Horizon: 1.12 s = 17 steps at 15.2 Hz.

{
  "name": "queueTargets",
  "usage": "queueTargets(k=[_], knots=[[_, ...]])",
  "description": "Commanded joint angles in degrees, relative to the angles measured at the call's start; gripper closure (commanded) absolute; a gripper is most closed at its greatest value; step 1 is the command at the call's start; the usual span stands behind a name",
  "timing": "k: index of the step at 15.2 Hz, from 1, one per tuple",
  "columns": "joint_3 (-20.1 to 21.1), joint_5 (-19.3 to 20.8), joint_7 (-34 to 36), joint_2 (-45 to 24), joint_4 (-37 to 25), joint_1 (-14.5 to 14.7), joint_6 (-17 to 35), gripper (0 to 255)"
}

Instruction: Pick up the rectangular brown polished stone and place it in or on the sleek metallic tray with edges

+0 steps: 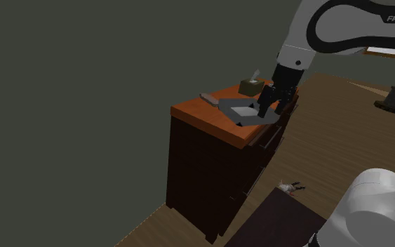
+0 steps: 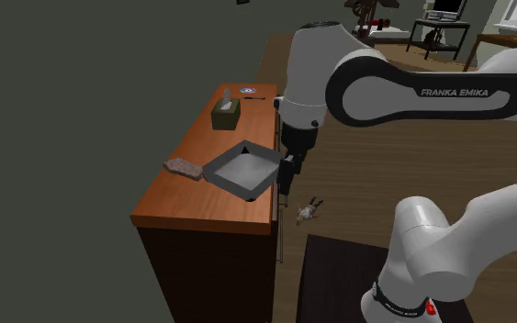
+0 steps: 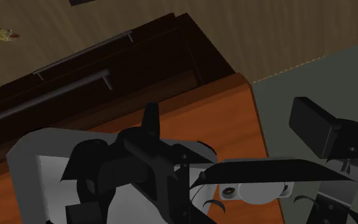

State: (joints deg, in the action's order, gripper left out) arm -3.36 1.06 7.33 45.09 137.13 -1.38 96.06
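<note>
The brown rectangular stone [image 2: 185,168] [image 1: 210,98] lies flat on the orange cabinet top [image 2: 169,200], just beside the grey tray's wall-side rim. The grey square tray with raised edges [image 2: 224,169] [image 1: 236,107] [image 3: 28,156] sits mid-top with nothing in it. My black gripper [image 2: 288,172] [image 1: 266,110] [image 3: 231,124] hangs low at the tray's rim on the drawer side, across the tray from the stone. Its fingers [image 3: 314,124] stand apart, open, with nothing between them.
An olive tissue box [image 2: 226,114] [image 1: 250,86] stands beyond the tray, and a small disc [image 2: 247,90] lies at the top's far end. The cabinet's drawer fronts with bar handles [image 3: 75,83] drop to a wooden floor, where a small figure [image 2: 307,211] and a dark rug [image 2: 339,275] lie.
</note>
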Motion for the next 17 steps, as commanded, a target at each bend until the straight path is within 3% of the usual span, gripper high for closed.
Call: queueTargets(k=[1,9,17], knots=[[0.0,0.0,0.0,0.0,0.0,0.0,0.0,0],[-3.2,1.3,-5.0,-16.7,-8.5,0.5,10.0,0],[-5.8,0.1,-10.3,-33.8,-21.5,1.0,15.7,0]])
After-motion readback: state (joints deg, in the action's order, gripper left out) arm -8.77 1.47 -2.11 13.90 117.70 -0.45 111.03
